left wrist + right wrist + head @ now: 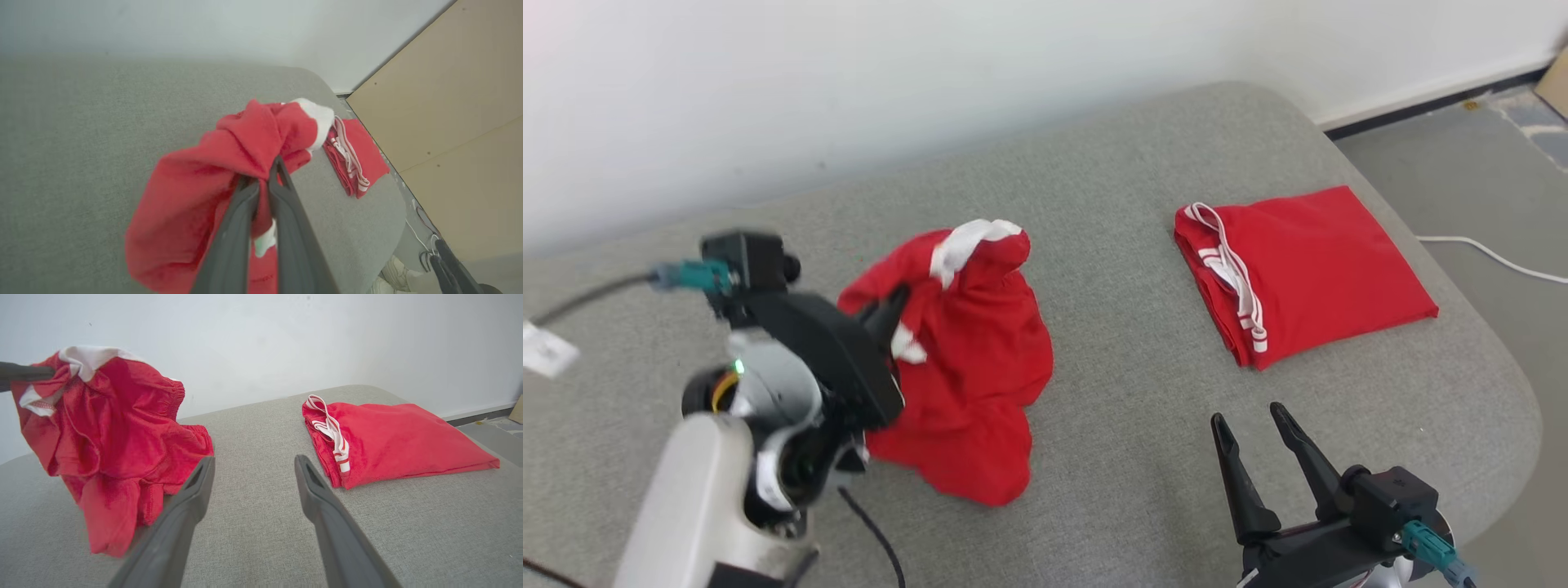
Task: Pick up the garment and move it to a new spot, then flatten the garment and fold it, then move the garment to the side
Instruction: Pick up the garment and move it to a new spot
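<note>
Left gripper (pixel 267 173): clamped on crumpled red garment with white trim (pixel 980 359), hanging over grey fabric cushion (pixel 1127 245), left half. Right gripper (pixel 1250 420): spread wide, empty. Bare cushion between garment and folded red cloth (pixel 1307 269) near right edge.

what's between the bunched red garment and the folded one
Only bare grey cushion; the head view shows nothing lying between the bunched garment and the folded garment.

The garment (pixel 968 367) is red with white trim, crumpled into a loose bunch at centre-left of the head view. Its top is gathered and lifted, a white band uppermost, and the lower folds hang down slack, creased and uneven
</note>
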You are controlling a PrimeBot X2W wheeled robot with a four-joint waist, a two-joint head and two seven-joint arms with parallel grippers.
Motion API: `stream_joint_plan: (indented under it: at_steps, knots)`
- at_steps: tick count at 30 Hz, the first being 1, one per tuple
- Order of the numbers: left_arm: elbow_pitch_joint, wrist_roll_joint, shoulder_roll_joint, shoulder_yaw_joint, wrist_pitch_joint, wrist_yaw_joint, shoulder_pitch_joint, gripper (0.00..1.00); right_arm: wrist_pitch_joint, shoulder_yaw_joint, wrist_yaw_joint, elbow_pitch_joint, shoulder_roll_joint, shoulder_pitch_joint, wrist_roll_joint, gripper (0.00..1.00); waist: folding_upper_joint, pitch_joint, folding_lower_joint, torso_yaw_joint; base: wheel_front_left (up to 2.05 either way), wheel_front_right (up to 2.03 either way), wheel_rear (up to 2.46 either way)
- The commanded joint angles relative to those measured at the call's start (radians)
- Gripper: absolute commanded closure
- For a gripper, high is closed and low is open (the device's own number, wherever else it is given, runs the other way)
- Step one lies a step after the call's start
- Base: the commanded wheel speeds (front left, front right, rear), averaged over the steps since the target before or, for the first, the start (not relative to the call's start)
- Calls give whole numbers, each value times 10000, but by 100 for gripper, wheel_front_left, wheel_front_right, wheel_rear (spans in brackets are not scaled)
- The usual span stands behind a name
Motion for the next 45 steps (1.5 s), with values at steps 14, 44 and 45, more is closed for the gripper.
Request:
stream_joint_plan:
  at_steps: [14,44,45]
  knots:
    - [2020,1378,-695,-75,-5274,-168,1955,0,133,-746,-24,-4,17,318,-276,0,1,-319,1,1081,0,0,0]
    - [-443,2332,780,583,-8406,-9,6484,0,1166,-2082,-24,-932,-1438,1158,-345,0,1,-1583,1,3354,0,0,0]
    - [-465,2380,804,563,-8385,34,6514,0,1170,-2058,-24,-926,-1481,1183,-302,0,1,-1604,1,3403,0,0,0]
